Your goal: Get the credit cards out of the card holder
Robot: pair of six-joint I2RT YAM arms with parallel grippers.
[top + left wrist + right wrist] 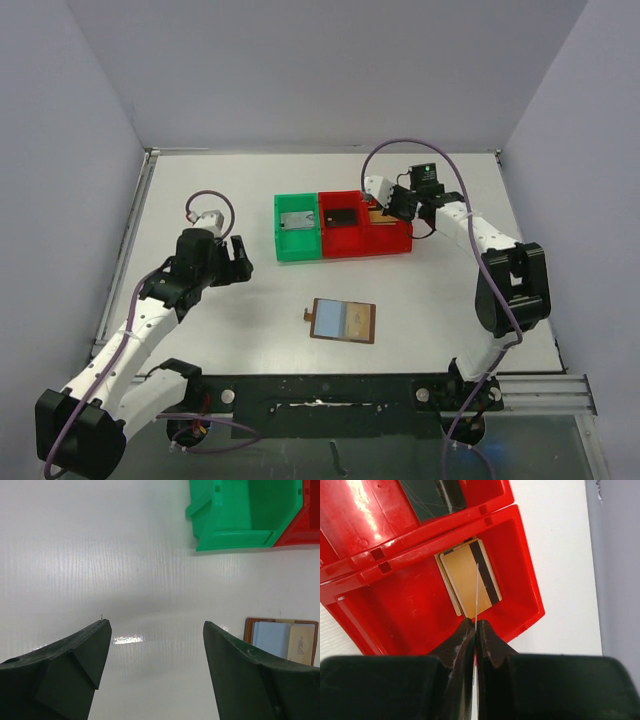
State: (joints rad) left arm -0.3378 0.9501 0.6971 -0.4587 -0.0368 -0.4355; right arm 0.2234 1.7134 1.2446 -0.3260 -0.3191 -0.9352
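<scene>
The card holder (pixel 343 320) lies open and flat on the bench (pixel 220 190), in the middle of the near half, well apart from the bins. Its brown edging frames the pale blue pockets. Bare bench surrounds it on all sides, widest to the left.

The left fingers (pixel 237 258) hover spread wide and hold nothing, left of the holder and near the green bin (pixel 297 256). In the left wrist view only white surface lies between the two tips, and the holder's corner shows at the lower right.

The right fingers (pixel 486 639) are pressed together above the rightmost red bin (pixel 410 610). They pinch a thin card (pixel 477 595) that is seen edge-on, so it shows only as a pale line and its face cannot be read. Directly below it a gold card (pixel 465 582) with a dark stripe lies on top of another card in the bin. It sits close to the wall shared with the neighbouring red bin (pixel 340 246), with bare floor left on its other sides.
</scene>
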